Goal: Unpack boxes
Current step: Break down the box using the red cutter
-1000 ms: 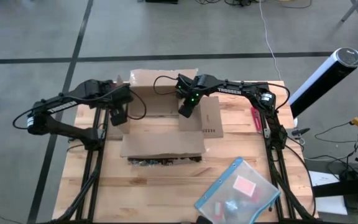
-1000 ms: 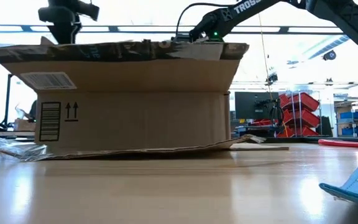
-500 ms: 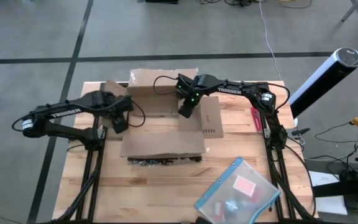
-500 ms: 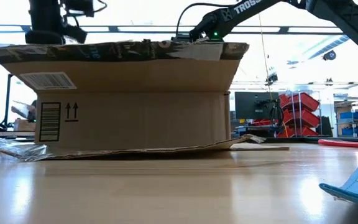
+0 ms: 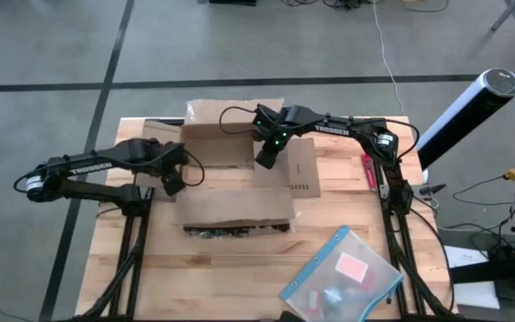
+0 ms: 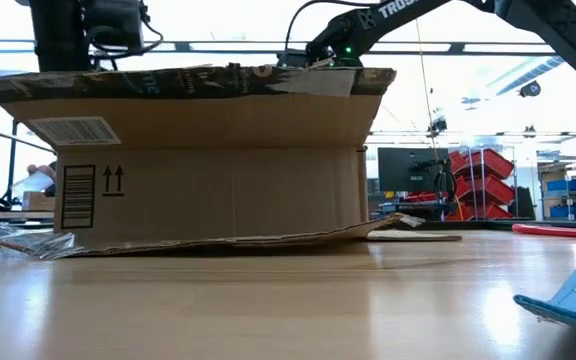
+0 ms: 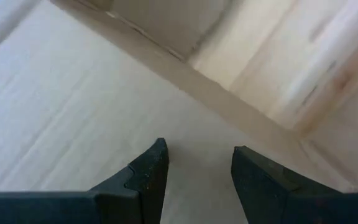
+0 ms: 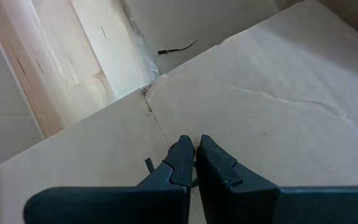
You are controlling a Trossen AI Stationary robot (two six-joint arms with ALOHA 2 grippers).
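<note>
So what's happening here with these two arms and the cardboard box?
Two robot arms are working on a brown cardboard box lying on a wooden table, with its flaps spread open. The right gripper reaches over the right side of the box, its fingers closed just above a flap. The left gripper hangs at the box's left edge with its fingers open, holding nothing. A clear plastic pouch lies near the table's front right, and a small red tool lies by the right edge.
</note>
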